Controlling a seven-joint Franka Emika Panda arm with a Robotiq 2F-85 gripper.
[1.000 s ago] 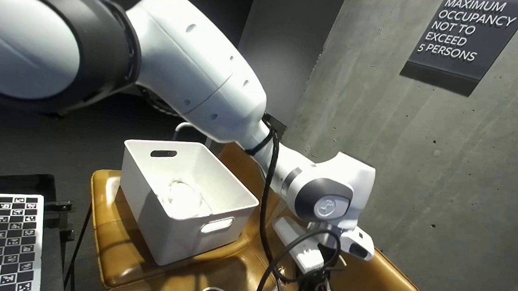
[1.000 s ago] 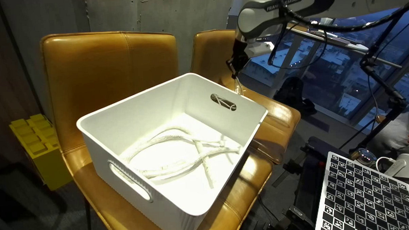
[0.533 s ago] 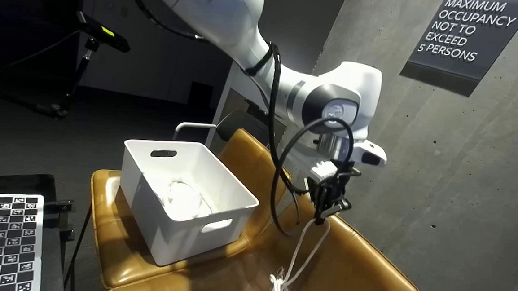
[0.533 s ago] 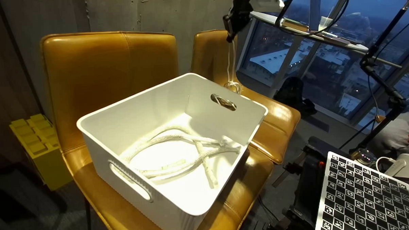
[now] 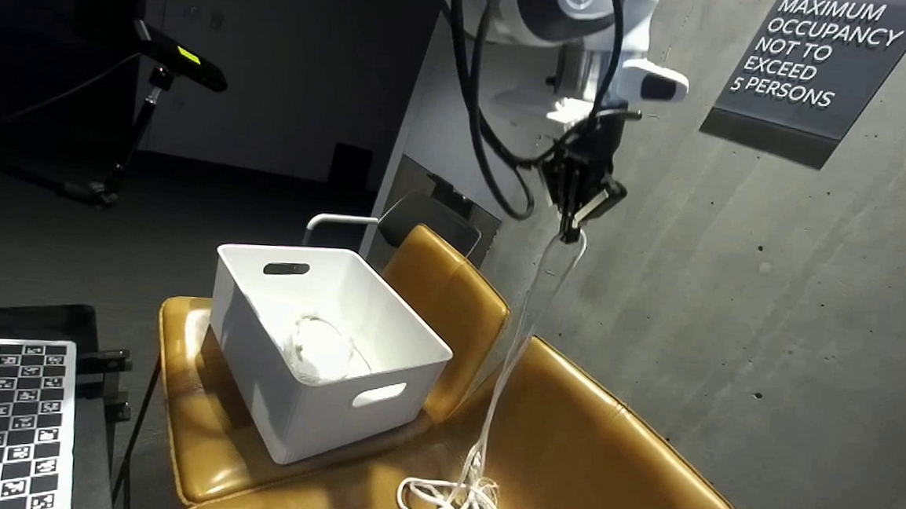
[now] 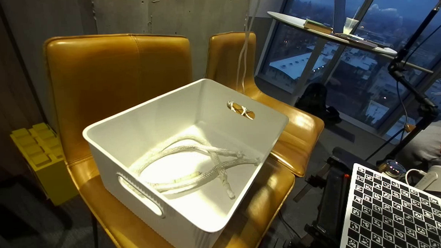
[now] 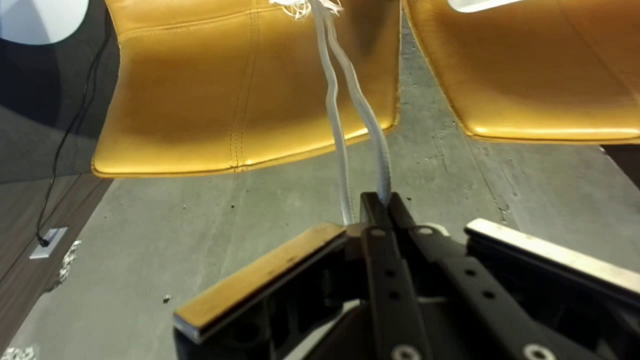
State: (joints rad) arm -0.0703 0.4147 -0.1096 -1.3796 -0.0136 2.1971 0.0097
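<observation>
In an exterior view, taken from left to right, a knotted bundle (image 5: 457,507) of thin white textile cord (image 7: 369,116) is seen resting on the nearer tan leather-look chair (image 5: 621,461); farther right, its strands are drawn up to the black 2-fingered gripper (image 5: 571,233). A loop of the cord is grasped there, clenched at the fingertips (image 7: 370,210) (1 strand is seen in the wrist view running in between them, the other passing just beside). The grasp and part of the lift may be judged done; what appears left is the bundle, not yet raised off the seat.

As for containers, no part of this cord is seen inside any. From left to right, an open rectangular white plastic bin (image 6: 176,114) is supported by a 2nd tan leather-look chair (image 6: 119,65); on the bin's floor a thick off-white braided rope (image 6: 219,169) is laid in a loose loop with crossed ends. Far to the right, a small translucent cup (image 6: 350,25) is set on a pale-topped table (image 6: 290,19); its contents are too small to be made out.
</observation>
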